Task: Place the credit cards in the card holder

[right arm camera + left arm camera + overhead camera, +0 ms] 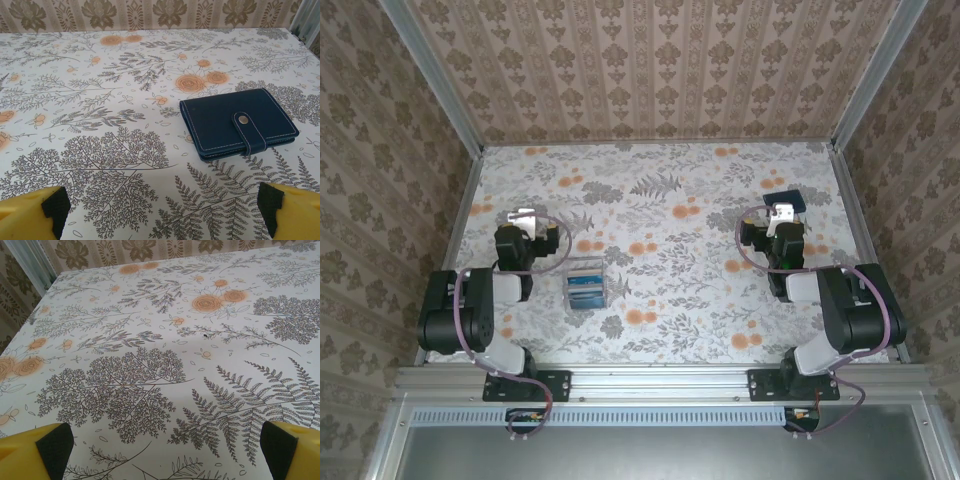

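Credit cards [587, 284] sit in a clear box on the table [670, 250], a little left of the middle and near the front edge, between the two arms and closer to the left one. From the top camera we see blue and pale colors in the box, but any print on the cards is too small for us to read. Our card holder [786, 196] lies far off on the right side of the table, well apart from the cards. From above it is just a small dark blue patch, right at the tip of the right gripper [780, 212]. The right wrist camera gives us a much better look at the card holder [237, 122]. It is folded shut and lies flat on the flowery table cover. A strap [251, 134] goes over its edge, with a round silver snap button [243, 119] on it. Pale stitching [192, 131] runs along its sides, and we can read no brand on it. In that view the right gripper [162, 207] has its yellow fingers [295, 210] spread wide at the two bottom corners, holding nothing. The left gripper [525, 217] sits at the left side of the table. In its own camera the left gripper [167, 447] is spread wide too, with bare table between its black pads [56, 444].
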You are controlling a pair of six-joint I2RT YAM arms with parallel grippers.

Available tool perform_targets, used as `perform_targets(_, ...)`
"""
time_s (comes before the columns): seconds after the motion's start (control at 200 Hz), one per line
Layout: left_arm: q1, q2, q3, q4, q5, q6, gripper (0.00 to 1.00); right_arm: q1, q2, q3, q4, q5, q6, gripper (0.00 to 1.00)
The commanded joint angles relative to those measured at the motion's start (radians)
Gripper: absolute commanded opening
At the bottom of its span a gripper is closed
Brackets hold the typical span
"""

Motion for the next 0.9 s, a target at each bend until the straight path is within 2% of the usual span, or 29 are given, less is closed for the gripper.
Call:
perform_targets(0.0,0.003,-0.006,0.01,-0.004,0.013,-0.015,1.0,0.005,-0.009,0.007,0.009,0.009,0.008,1.0)
perform_targets(0.775,0.012,-0.008,0.009,-0.003,-0.015,-0.035,1.0,-0.006,-0.015,0.004,0.009,-0.001,0.02,1.0)
perform_targets(0.86,0.0,-0.026,-0.002,0.008,-0.136,-0.066,1.0,-0.01,-0.048,-0.013,0.012,0.082,0.061,1.0)
perform_targets(0.895,-0.001,-0.045,-0.009,-0.006,-0.166,-0.083,1.0,-0.014,-0.057,-0.02,0.007,0.08,0.065,1.0)
